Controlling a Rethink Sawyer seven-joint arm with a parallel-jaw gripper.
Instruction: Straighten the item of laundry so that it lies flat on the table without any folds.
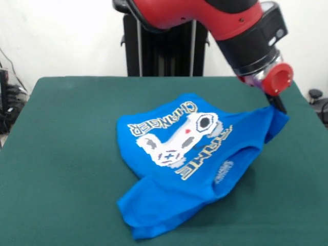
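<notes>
1. T-shirt (179, 164): bright blue, printed side up, placed a little right of the middle of the table (61, 154). The white controller print and the lettering are shown askew. The body lies mostly flat, with a sleeve at the near side and a neck label exposed.
2. Raised corner: the shirt's right-hand part, as pictured, is drawn up off the cloth toward the gripper (279, 105), leaving a dark hollow beneath it.
3. Gripper: the dark tips are seen closed on that raised edge of the T-shirt, judging by the taut fabric; the fingers themselves are barely resolved.
4. Step in hand, as judged: the held edge is to be pulled outward and somewhat higher, so that the whole shirt is dragged to the right across the cloth.
5. Risk: if the pull is made too high, the whole garment is likely lifted.
6. Room: the right table edge is near the gripper; wide green cloth is left open to the picture's left and far side.
</notes>
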